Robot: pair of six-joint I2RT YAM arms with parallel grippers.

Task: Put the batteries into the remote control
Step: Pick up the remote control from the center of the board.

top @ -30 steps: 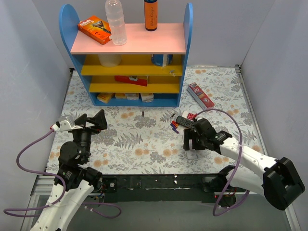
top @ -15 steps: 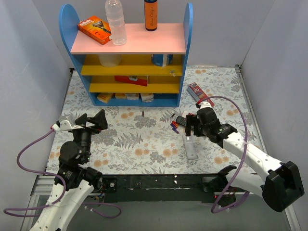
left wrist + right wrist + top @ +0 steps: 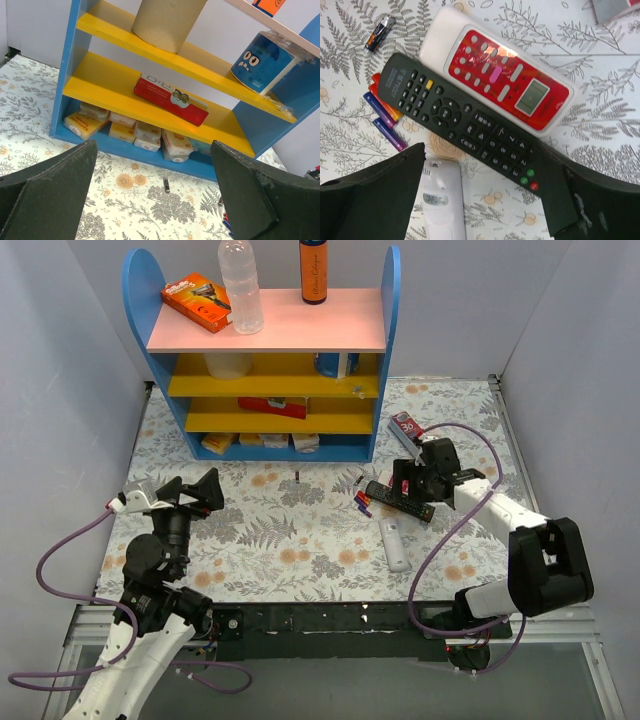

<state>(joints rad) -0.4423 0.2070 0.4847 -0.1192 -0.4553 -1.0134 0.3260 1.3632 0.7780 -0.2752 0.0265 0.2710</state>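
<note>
The right gripper [image 3: 480, 170] hangs with jaws spread wide and empty over a long black plastic remote control [image 3: 465, 125], which lies against a red-faced white remote [image 3: 500, 75]. The thin red-orange and dark blue batteries [image 3: 384, 114] lie bunched on the floral tablecloth [image 3: 300, 530] at the black remote's end, near a small white remote [image 3: 440, 200]. The left gripper [image 3: 155, 195], well apart, stands wide open, holding nothing, facing a blue-and-yellow shelf [image 3: 150, 100].
</note>
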